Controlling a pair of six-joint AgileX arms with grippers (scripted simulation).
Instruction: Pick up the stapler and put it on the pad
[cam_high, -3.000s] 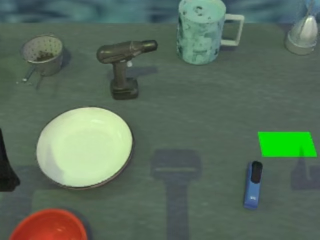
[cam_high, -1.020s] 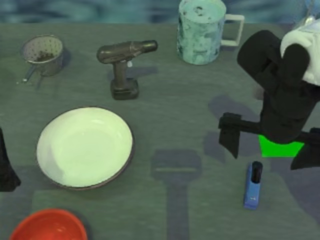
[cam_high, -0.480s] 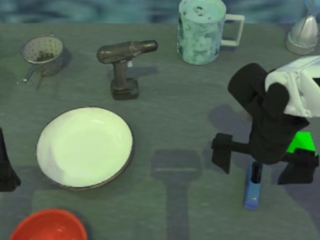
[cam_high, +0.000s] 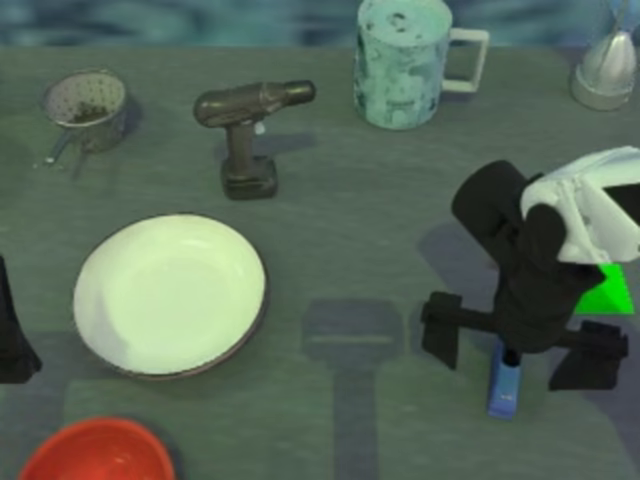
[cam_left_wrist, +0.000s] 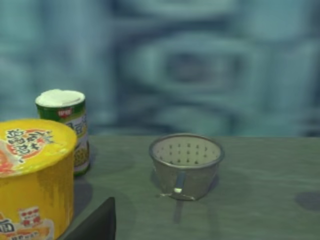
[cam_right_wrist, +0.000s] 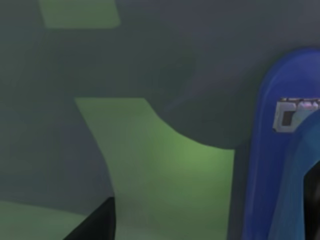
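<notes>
Grey-green table (cam_high: 400, 220), blurry blue backdrop; right end effector (cam_high: 515, 350), fingers spread, over stapler (cam_high: 504, 388).

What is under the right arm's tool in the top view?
The stapler lies under the right tool: only its blue near end shows, its black end is covered. The arm also hides most of the pad; one green corner shows.
</notes>
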